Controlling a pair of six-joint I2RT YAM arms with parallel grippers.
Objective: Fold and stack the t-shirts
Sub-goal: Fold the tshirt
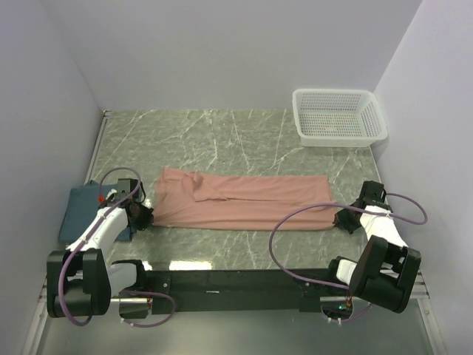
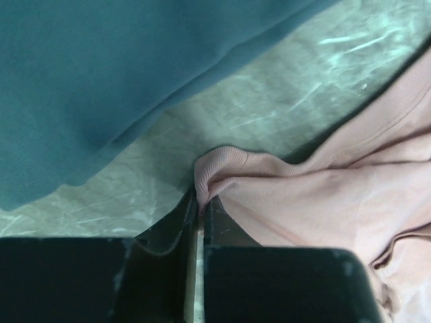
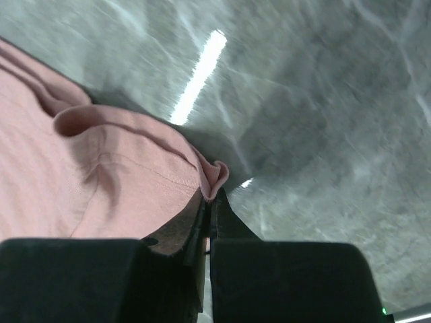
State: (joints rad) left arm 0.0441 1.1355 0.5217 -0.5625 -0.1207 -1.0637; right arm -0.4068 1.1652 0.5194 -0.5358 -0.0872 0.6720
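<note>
Now the left gripper (image 2: 201, 205) has its two fingers pressed tight together on a small bump of cloth at the edge of the pink t-shirt (image 2: 323, 195). The cloth sticks up in a little fold just past the fingertips. The right gripper (image 3: 210, 202) does the same on its side. Its fingers are squeezed on a small curl of the pink hem, and the rest of the shirt lies off to its left. From above, the pink t-shirt lies in a long folded strip across the middle of the green stone table (image 1: 222, 137), with one gripper at each near corner. Its left part looks a bit bunched and wrinkly. The teal t-shirt (image 2: 101, 81) lies at the left edge of the table, just beside the left gripper. It is near the pink one but not touching it, and the left arm passes over part of it. The white basket (image 1: 340, 137) sits in the far right corner, well apart from both shirts.
</note>
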